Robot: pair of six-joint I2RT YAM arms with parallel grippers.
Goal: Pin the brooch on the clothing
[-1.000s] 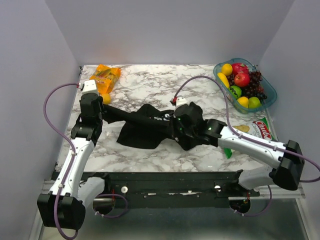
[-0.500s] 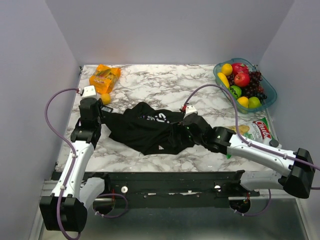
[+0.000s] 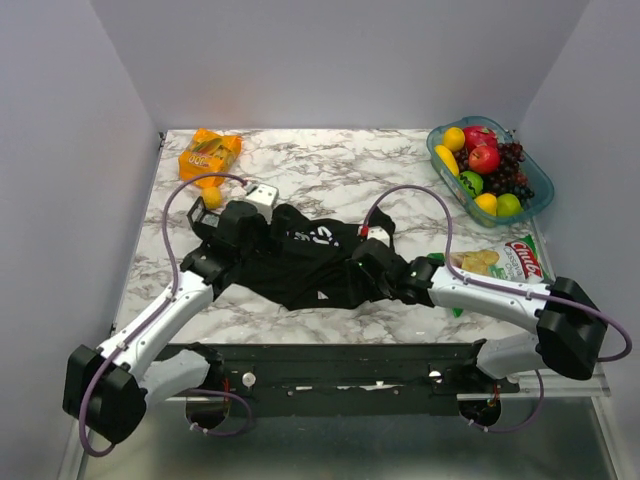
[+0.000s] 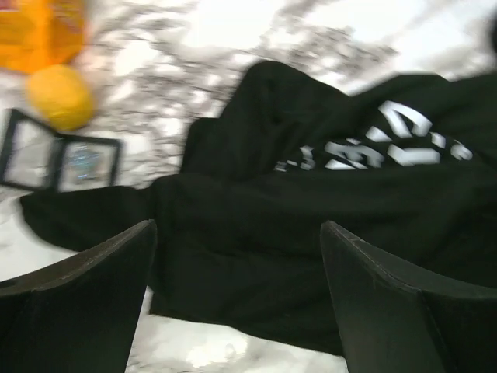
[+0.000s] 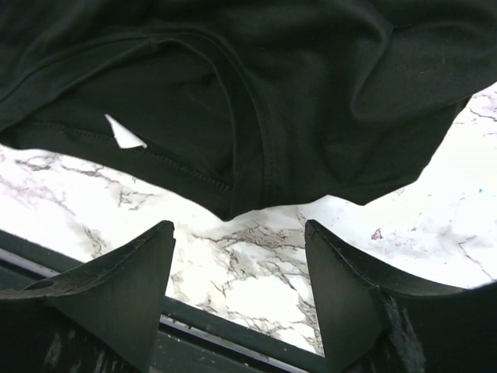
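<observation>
**Operator:** Status of your 2 claws?

**Arm:** My left claw (image 4: 237,227) and right claw (image 5: 238,225) both stand apart, holding nothing, the left well above the shirt (image 3: 300,265), the right low by its near edge. It lies rumpled in the middle of the table (image 3: 400,165), print up, probably to offer a pinning face.

**Operator:** Brooch?

**Arm:** I cannot locate it; it may be hidden or too small.

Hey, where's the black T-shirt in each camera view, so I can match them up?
Top external: T-shirt lies crumpled at centre, toward the near edge.
Left wrist: T-shirt fills centre and right, white lettering upper right.
Right wrist: T-shirt covers the upper half.
Shared landmark: the marble table, in all three.
</observation>
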